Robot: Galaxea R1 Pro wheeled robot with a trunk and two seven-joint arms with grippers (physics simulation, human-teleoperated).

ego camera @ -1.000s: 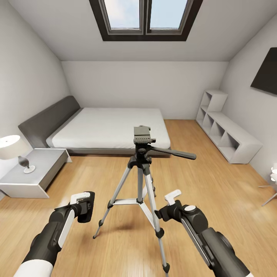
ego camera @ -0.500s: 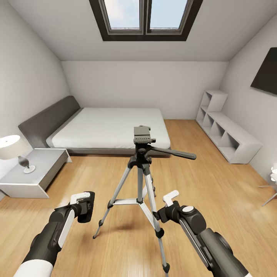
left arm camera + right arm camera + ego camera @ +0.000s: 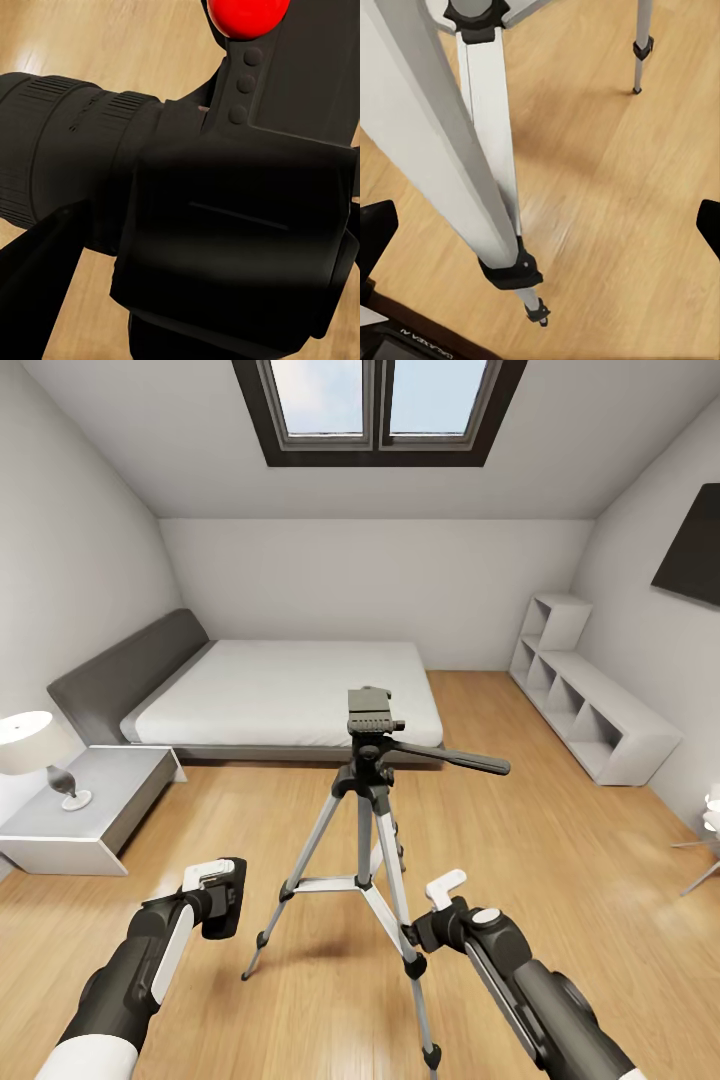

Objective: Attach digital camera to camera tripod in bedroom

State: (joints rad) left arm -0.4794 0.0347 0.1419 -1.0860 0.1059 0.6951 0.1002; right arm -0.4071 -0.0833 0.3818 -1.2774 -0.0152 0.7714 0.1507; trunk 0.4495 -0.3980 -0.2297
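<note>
The camera tripod [image 3: 365, 800] stands on the wood floor in front of me, its dark grey head [image 3: 371, 712] bare on top and its pan handle pointing right. My left gripper [image 3: 213, 890] hangs low to the tripod's left, shut on the digital camera [image 3: 226, 901]. Up close, the black digital camera [image 3: 225, 225] shows its lens barrel and red button [image 3: 247, 15]. My right gripper [image 3: 436, 905] is open right beside the tripod's near leg. That silver leg [image 3: 487, 180] runs between the right gripper's [image 3: 542, 226] spread fingertips.
A low grey bed [image 3: 290, 690] lies behind the tripod. A nightstand [image 3: 90, 810] with a lamp [image 3: 30, 745] stands at the left. A white cubby shelf [image 3: 590, 710] lines the right wall, and a floor lamp's legs [image 3: 700, 850] show at the right edge.
My right arm has drifted down and slightly left, closer to the tripod's near leg. The left arm, the camera and the tripod have not moved.
</note>
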